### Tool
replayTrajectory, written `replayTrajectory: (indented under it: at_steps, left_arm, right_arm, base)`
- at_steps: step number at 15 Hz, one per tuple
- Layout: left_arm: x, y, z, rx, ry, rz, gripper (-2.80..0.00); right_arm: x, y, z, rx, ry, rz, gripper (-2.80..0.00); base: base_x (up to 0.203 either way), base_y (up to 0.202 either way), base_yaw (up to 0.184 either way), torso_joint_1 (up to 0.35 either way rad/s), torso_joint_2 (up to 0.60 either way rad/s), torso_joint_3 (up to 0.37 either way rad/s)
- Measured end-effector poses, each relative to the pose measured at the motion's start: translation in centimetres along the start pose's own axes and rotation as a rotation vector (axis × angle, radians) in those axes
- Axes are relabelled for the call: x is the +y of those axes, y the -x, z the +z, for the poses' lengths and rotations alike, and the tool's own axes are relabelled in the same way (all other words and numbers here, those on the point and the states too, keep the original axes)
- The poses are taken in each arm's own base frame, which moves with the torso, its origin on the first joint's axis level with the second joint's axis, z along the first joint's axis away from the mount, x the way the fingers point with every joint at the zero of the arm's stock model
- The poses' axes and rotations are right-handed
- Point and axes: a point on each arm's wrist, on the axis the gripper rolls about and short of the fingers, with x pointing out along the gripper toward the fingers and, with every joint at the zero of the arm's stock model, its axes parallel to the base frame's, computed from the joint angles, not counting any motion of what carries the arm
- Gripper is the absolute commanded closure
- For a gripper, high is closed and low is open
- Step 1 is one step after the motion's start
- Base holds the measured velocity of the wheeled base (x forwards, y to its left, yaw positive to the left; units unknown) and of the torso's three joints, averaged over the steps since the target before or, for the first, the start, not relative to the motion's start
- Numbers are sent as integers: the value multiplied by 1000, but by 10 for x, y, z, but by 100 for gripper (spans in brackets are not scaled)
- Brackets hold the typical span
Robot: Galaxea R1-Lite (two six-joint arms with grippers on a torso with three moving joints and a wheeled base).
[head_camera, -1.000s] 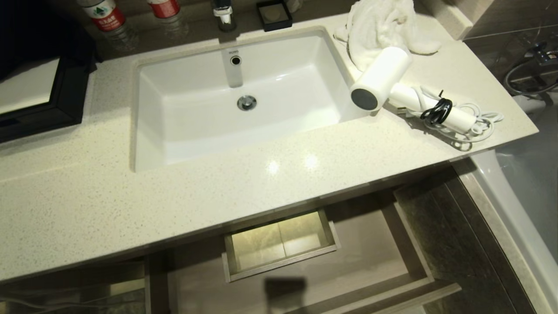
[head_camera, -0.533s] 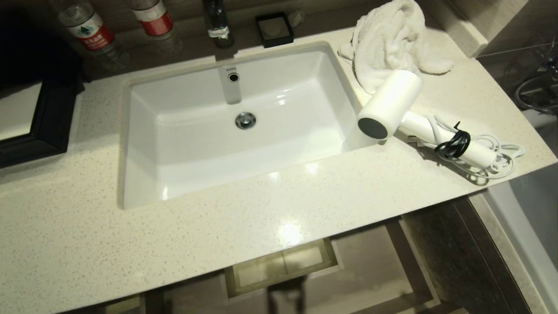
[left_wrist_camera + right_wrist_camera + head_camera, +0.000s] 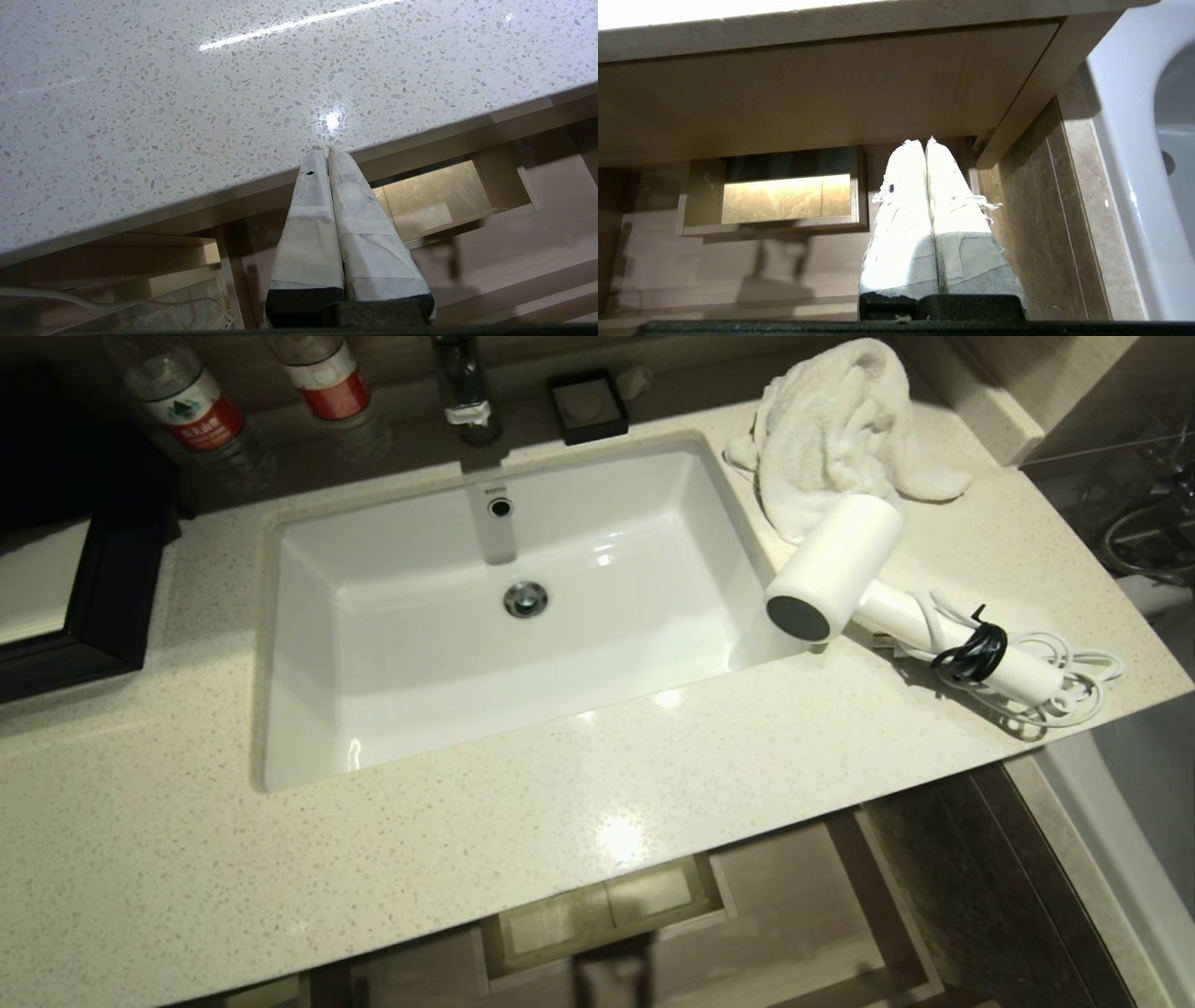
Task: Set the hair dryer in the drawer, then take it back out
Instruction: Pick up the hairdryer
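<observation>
**Camera coming forward, dryer not moving**

Whole head view is shifting down-frame versus a second ago: sink, bottles and towel are all sliding together, and less of the cabinet below is showing. That's the camera coming forward, not the objects moving.

Hair dryer (image 3: pixel 834 567) is lying on the countertop (image 3: pixel 467 803) at the right of the sink (image 3: pixel 504 616), dark round end facing near-left and just overhanging the sink's right rim, far end of the barrel touching the towel (image 3: pixel 840 429). Handle is running off to the right with the bundled cord (image 3: pixel 1055 677) tied in black, close to the counter's right edge. Nothing is touching it.

Drawer (image 3: pixel 803 905) is standing pulled out under the counter's near edge, boxed cutout (image 3: pixel 607 915) visible inside it. Reads as pre-opened so the dryer can drop straight in.

Both arms are hanging low in front of the cabinet, out of the head view. Left gripper (image 3: pixel 325 150) is sitting with its fingers pressed together, empty, tips level with the counter lip. Right gripper (image 3: pixel 924 142) is likewise clamped tight on nothing, below the counter, pointing at the drawer interior.

Judgement: task hasn't started on the dryer yet. Right arm is the nearer one; it'll need to come up over the counter and spread its fingers before any grab.
</observation>
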Motion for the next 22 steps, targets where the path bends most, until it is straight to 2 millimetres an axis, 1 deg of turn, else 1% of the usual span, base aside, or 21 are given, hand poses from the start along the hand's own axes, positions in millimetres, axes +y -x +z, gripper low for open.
replayTrajectory:
  at_steps: [1,2,5,6,7,8,10,11,12,14,16,17,19,22]
  left_arm:
    - [0,0,0,0,-1,0,0]
    - [0,0,0,0,0,0,0]
    - [0,0,0,0,0,0,0]
    - [0,0,0,0,0,0,0]
    - [0,0,0,0,0,0,0]
    - [0,0,0,0,0,1,0]
    - [0,0,0,0,0,0,0]
    - [0,0,0,0,0,0,0]
    - [0,0,0,0,0,0,0]
    - [0,0,0,0,0,0,0]
    - [0,0,0,0,1,0,0]
    - [0,0,0,0,1,0,0]
    - [0,0,0,0,0,0,0]
    - [0,0,0,0,0,-1,0]
  right_arm:
    - [-1,4,12,-27,3,-3,0]
    - [-2,10,30,-66,5,-7,0]
    - [-9,52,111,-218,10,-19,0]
    - [-11,61,133,-212,5,-12,0]
    - [-14,61,151,-166,-4,8,0]
    - [-17,53,162,-78,-9,37,0]
    - [-19,24,179,102,-8,107,0]
    - [-19,5,190,170,-8,145,0]
    - [-18,-15,199,230,-7,186,-280]
    - [-16,-56,215,323,14,258,-280]
    - [-14,-97,221,414,119,301,-280]
    - [-14,-116,220,444,203,320,-280]
    - [-18,-147,215,500,344,339,-280]
    - [-29,-187,206,564,561,368,-280]
  base:
    - [0,0,0,0,0,0]
    - [0,0,0,0,0,0]
    - [0,0,0,0,0,0]
    - [0,0,0,0,0,0]
    - [0,0,0,0,0,0]
    - [0,0,0,0,0,0]
    - [0,0,0,0,0,0]
    - [0,0,0,0,0,0]
    - [0,0,0,0,0,0]
    - [0,0,0,0,0,0]
    - [0,0,0,0,0,0]
    - [0,0,0,0,0,0]
    - [0,0,0,0,0,0]
    - [0,0,0,0,0,0]
